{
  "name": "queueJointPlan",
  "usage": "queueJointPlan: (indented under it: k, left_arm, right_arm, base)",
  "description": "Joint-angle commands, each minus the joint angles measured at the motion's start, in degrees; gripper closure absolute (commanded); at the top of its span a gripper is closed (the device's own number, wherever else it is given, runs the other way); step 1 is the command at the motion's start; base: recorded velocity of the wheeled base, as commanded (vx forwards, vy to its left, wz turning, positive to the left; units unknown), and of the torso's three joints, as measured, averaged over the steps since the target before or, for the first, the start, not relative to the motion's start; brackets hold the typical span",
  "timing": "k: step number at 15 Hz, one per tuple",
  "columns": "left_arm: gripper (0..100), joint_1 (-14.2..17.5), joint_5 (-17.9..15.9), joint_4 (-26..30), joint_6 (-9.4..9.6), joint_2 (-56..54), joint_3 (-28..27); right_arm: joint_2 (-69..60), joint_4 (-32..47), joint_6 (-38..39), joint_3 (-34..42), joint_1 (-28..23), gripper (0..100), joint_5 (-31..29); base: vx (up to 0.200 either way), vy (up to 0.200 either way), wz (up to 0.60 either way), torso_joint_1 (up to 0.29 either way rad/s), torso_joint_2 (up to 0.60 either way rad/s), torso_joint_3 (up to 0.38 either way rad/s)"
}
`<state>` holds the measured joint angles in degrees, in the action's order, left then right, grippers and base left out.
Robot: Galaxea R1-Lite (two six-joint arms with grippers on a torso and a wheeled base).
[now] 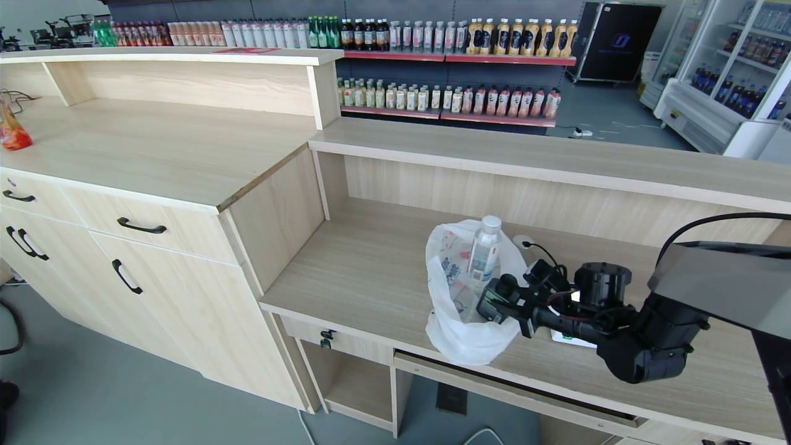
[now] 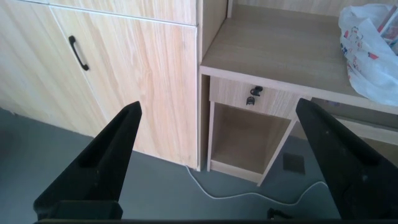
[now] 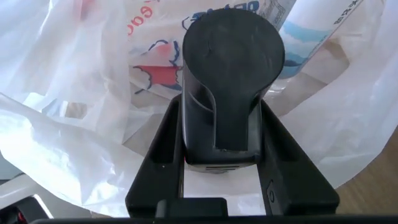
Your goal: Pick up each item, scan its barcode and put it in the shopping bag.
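A white plastic shopping bag (image 1: 457, 337) sits open on the lower wooden desk (image 1: 371, 272). A clear bottle (image 1: 485, 253) with a white cap and a blue-white label stands upright inside it. My right gripper (image 1: 497, 303) is at the bag's mouth, opening to let go of a black boxy item (image 3: 233, 81). That item hangs over the bag's (image 3: 74, 143) opening, close to the bottle (image 3: 311, 31). My left gripper (image 2: 217, 162) is open and holds nothing. It hangs low in front of the cabinet doors, well away from the bag (image 2: 370, 56).
A flat white object (image 1: 565, 338) lies on the desk under my right arm. A raised counter (image 1: 154, 154) with drawers stands to the left, with a red packet (image 1: 12, 133) on its far end. A ledge (image 1: 556, 161) runs behind the desk, with drink shelves beyond.
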<state>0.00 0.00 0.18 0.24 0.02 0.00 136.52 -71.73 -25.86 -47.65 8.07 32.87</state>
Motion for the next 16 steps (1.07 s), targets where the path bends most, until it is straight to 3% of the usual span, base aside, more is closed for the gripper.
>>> queueJointPlan:
  k: [1,4,7,8,9,12,13,16]
  left_arm:
    - [0,0.0,0.0,0.0,0.02,0.0,0.0]
    - [0,0.0,0.0,0.0,0.02,0.0,0.0]
    - [0,0.0,0.0,0.0,0.02,0.0,0.0]
    - [0,0.0,0.0,0.0,0.02,0.0,0.0]
    - [0,0.0,0.0,0.0,0.02,0.0,0.0]
    - [0,0.0,0.0,0.0,0.02,0.0,0.0]
    - [0,0.0,0.0,0.0,0.02,0.0,0.0]
    - [0,0.0,0.0,0.0,0.02,0.0,0.0]
  right_arm:
    - [-0.2,0.0,0.0,0.6,0.0,0,0.0]
    - [-3.5,0.3,0.5,0.5,0.0,0,0.0]
    - [-17.5,10.6,1.0,3.2,0.3,0,-0.1]
    - [-17.5,10.6,1.0,3.2,0.3,0,-0.1]
    - [-28.5,16.4,0.6,8.4,-0.9,0,-0.1]
    - [-41.2,17.1,0.5,17.7,-4.1,0,-0.6]
    - [-44.6,17.8,-0.4,19.7,-5.0,0,-1.8]
    - [-52.3,19.6,-2.1,18.3,-6.2,0,-13.5]
  base:
    - [0.0,0.0,0.0,0.0,0.0,0.0]
    - [0.0,0.0,0.0,0.0,0.0,0.0]
    - [0.0,0.0,0.0,0.0,0.0,0.0]
    - [0.0,0.0,0.0,0.0,0.0,0.0]
    - [0.0,0.0,0.0,0.0,0.0,0.0]
    - [0.0,0.0,0.0,0.0,0.0,0.0]
    - [0.0,0.0,0.0,0.0,0.0,0.0]
    - [0.0,0.0,-0.6,0.002,0.0,0.019]
